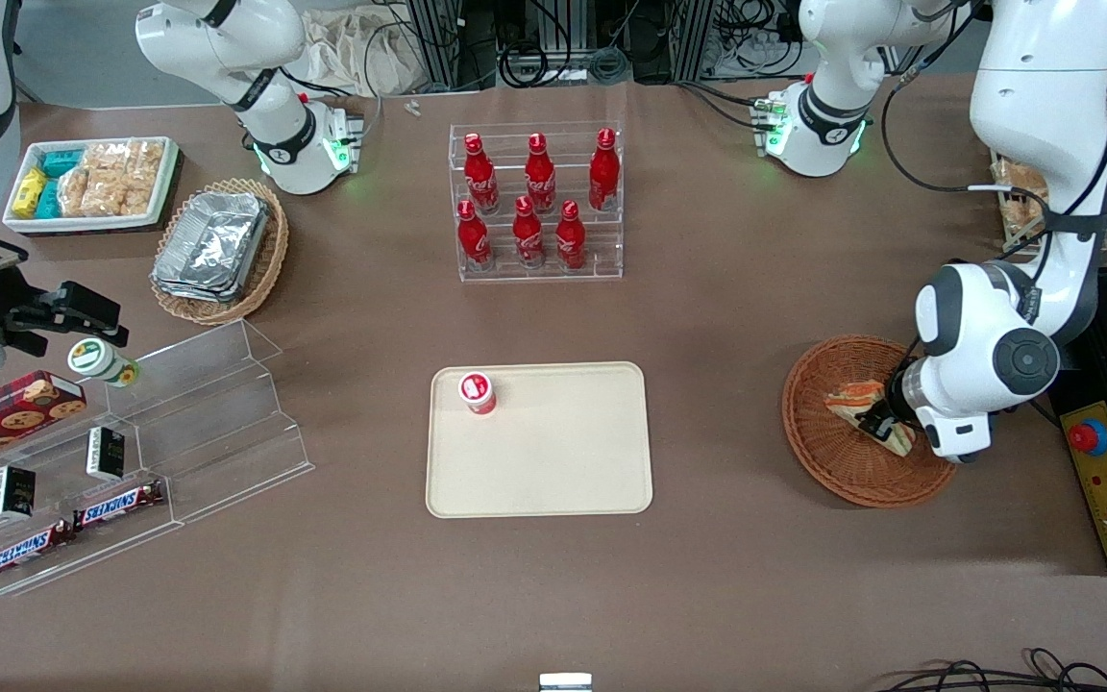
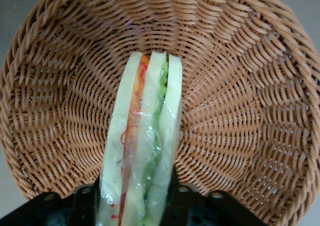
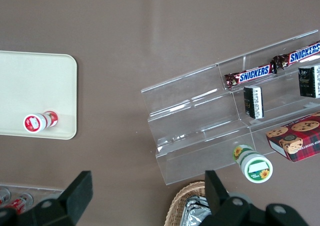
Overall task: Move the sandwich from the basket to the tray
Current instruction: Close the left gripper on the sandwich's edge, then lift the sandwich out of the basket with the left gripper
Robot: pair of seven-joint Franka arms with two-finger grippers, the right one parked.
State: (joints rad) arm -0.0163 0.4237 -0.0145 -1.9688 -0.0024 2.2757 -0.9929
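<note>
The sandwich [image 1: 856, 394], a wrapped wedge of white bread with orange and green filling, lies in the reddish-brown wicker basket [image 1: 832, 466] at the working arm's end of the table. My gripper [image 1: 885, 423] is down inside the basket. In the left wrist view its black fingers [image 2: 187, 198] press against both bread faces of the sandwich [image 2: 145, 136], so the gripper [image 2: 136, 206] is shut on it over the basket [image 2: 240, 85] weave. The beige tray [image 1: 553, 466] lies flat mid-table, toward the parked arm's end from the basket; it also shows as the tray [image 3: 30, 80] in the right wrist view.
A small red-and-white cup [image 1: 478, 392] stands on a tray corner. A clear rack of red bottles [image 1: 536, 202] stands farther from the front camera than the tray. A yellow control box with a red button [image 1: 1101, 471] lies beside the basket. Clear shelves [image 1: 188, 423] hold snacks.
</note>
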